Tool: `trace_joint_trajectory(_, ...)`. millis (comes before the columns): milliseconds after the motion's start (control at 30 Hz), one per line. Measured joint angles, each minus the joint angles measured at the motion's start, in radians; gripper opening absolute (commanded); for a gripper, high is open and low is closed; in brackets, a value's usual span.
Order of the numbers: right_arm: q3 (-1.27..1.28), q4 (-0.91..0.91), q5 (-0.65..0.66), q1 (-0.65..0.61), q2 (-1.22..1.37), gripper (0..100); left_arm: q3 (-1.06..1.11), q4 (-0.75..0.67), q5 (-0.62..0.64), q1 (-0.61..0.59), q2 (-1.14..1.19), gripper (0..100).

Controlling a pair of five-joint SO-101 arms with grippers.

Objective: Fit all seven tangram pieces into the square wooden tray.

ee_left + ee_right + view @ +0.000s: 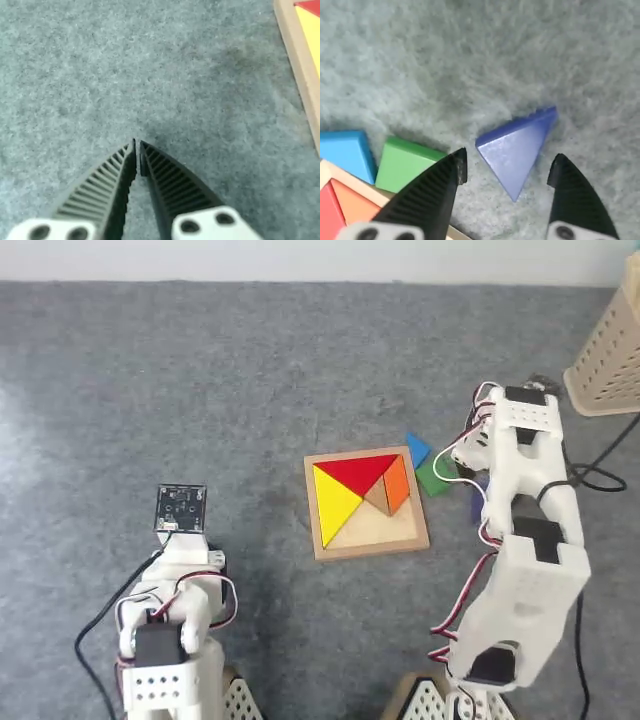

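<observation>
"What were your right fingers doing?"

"My right gripper (pixel 510 159) was spread wide and gripped nothing. It hung over the fuzzy grey carpet (pixel 520 50). A flat indigo triangle (pixel 517 150) with a smooth painted face and crisp edges lay between my two ribbed black fingertips (pixel 455 167). As far as I could see, neither tip touched it."

"And the other loose pieces?"

"Out past one fingertip lay a thick green block (pixel 402 162) with a blue piece (pixel 345 152) just beside it. Both sat close against the outside of the square wooden tray (pixel 322 540)."

"What was in the tray?"

"A large red triangle (pixel 358 473) and a large yellow triangle (pixel 333 502) met along one edge. A slanted orange piece (pixel 399 483) and a small tan triangle (pixel 378 500) were tucked beside them. The rest of the floor was pale bare wood."

"Your left fingers?"

"My left gripper (pixel 137 145) was pinched together on nothing, its toothed grey pads (pixel 170 180) meeting at the tips above the carpet. The tray's light wooden rim lay well off to one side of them."
</observation>
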Motion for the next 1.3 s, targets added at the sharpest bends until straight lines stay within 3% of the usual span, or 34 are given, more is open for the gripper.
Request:
trace_joint_trajectory(600,-0.049,0.008,-0.006,0.014,0.092,20.9,0.0,0.0,0.0,0.0,0.0,1)
trace_joint_trajectory(800,-0.049,0.008,-0.006,0.023,0.092,11.1,0.0,0.0,0.0,0.0,0.0,1)
trace_joint_trajectory(1300,-0.051,0.064,0.046,0.023,0.08,10.5,0.0,0.0,0.0,0.0,0.0,1)
